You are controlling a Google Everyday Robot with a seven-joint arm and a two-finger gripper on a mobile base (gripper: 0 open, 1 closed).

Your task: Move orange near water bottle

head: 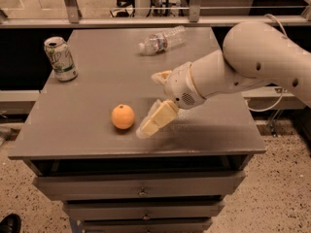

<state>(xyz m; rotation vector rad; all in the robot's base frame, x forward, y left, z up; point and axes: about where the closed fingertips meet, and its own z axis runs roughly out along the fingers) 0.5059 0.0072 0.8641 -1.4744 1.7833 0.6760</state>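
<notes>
The orange [123,116] sits on the grey table [97,81] near its front edge, left of centre. The water bottle [162,40] lies on its side at the back of the table, cap toward the left. My gripper [148,103] comes in from the right on the white arm and is open. One cream finger [158,118] reaches down toward the tabletop just right of the orange, a small gap from it. The other finger shows higher up, behind it. The gripper holds nothing.
A white-and-green soda can [60,58] stands upright at the back left corner. The table is a drawer cabinet with drawers [141,186] below its front edge. A railing and glass run behind the table.
</notes>
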